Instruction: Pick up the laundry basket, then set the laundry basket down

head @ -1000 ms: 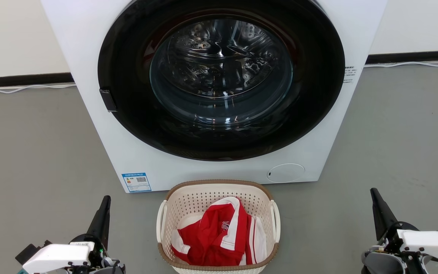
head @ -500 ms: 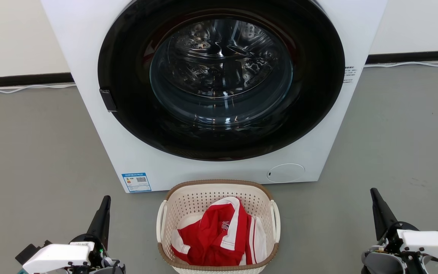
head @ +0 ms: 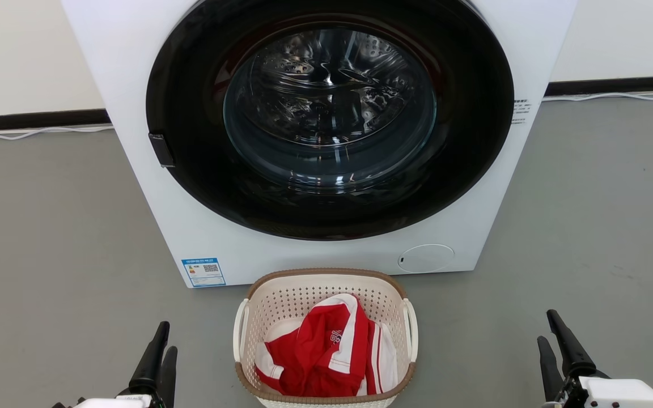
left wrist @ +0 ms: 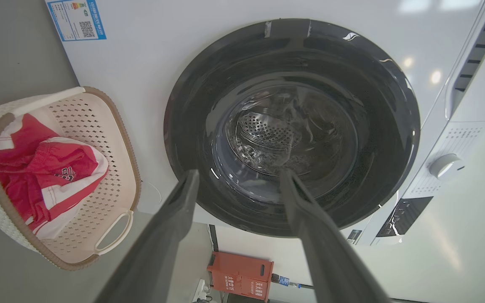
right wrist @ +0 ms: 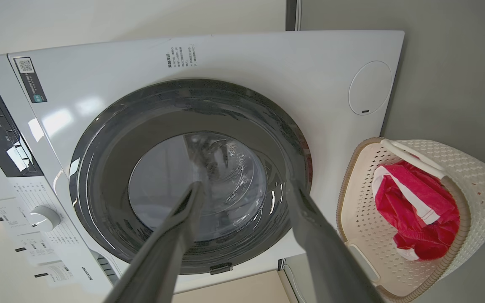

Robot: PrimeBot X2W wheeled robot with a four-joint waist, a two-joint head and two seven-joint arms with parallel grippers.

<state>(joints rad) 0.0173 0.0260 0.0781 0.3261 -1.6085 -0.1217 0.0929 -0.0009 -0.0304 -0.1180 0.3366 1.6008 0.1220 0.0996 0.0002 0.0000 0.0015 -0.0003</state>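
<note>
The laundry basket (head: pixel 304 297) is cream with a brown rim and white side handles. It stands on the grey floor just in front of the washing machine, with a red and white garment (head: pixel 326 345) inside. My left gripper (head: pixel 168 336) is low at the left, open and empty, well apart from the basket. My right gripper (head: pixel 546 325) is low at the right, also open and empty. In the left wrist view the open gripper (left wrist: pixel 239 173) points at the machine door, with the basket (left wrist: pixel 99 126) off to the left. In the right wrist view the gripper (right wrist: pixel 244 184) is spread too, with the basket (right wrist: pixel 360 202) at the right.
A white front-loading washing machine (head: pixel 202 238) with a dark round door (head: pixel 474 141) stands close behind the basket. A white cable (head: pixel 32 133) runs along the baseboard. A red box (left wrist: pixel 240 275) sits beside the machine. Bare grey floor lies on both sides of the basket.
Both grippers have gone from shut to open. Both have also dropped toward the bottom edge of the head view. The basket has not moved.
</note>
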